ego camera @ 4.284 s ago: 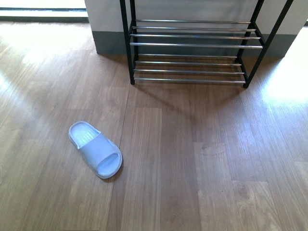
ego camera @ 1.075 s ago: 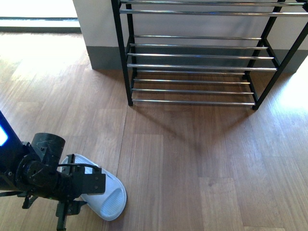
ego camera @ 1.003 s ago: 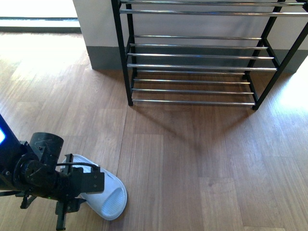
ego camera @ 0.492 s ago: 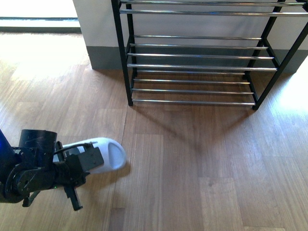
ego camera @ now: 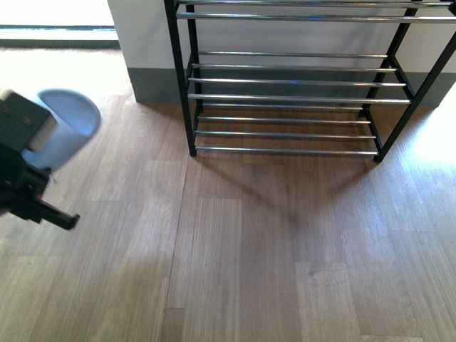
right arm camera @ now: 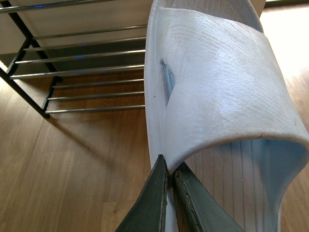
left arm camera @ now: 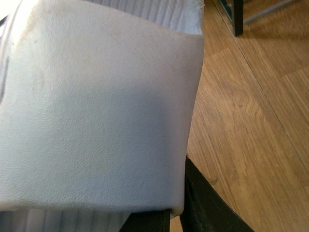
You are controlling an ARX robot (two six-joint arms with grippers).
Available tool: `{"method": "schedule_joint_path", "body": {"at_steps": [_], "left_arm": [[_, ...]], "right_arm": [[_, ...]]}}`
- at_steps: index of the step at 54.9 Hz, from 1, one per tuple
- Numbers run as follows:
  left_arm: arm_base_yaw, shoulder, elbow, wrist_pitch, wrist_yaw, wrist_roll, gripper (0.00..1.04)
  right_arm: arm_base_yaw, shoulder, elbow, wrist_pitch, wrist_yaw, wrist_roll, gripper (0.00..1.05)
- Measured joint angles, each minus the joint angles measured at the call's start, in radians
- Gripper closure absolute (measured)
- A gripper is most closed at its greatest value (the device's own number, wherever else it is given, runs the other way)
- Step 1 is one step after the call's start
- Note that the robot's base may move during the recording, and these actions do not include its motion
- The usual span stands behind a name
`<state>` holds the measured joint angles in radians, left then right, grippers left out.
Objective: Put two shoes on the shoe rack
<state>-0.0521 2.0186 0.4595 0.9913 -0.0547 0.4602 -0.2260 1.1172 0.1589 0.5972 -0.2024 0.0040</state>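
white slide gripped by closed L hand, held off floor | 2nd slide strap pinched in R hand, fingers closed | rack seen ahead

Daylight pours in from the far left - the wooden floor washes out there and again at its right edge. The rack throws a soft shadow toward the camera. The slipper is smeared by motion blur - up close in the left wrist view it is sharp, with a grey shadow across it.
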Motion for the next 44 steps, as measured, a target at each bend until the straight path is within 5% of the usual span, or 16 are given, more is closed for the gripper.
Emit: {"method": "schedule_joint_path", "body": {"at_steps": [17,27,44], "left_arm": [[0.016,-0.791,-0.192,-0.45,-0.089,-0.195,1.03],[-0.052,-1.199,-0.258,-0.718,-0.244,-0.262,1.03],[-0.09,-1.331,-0.294,-0.769,-0.285,-0.277,1.03]], "right_arm": [[0.0,0.0,0.0,0.0,0.0,0.0,1.03],[0.0,0.0,0.0,0.0,0.0,0.0,1.03],[0.0,0.0,0.0,0.0,0.0,0.0,1.03]]}}
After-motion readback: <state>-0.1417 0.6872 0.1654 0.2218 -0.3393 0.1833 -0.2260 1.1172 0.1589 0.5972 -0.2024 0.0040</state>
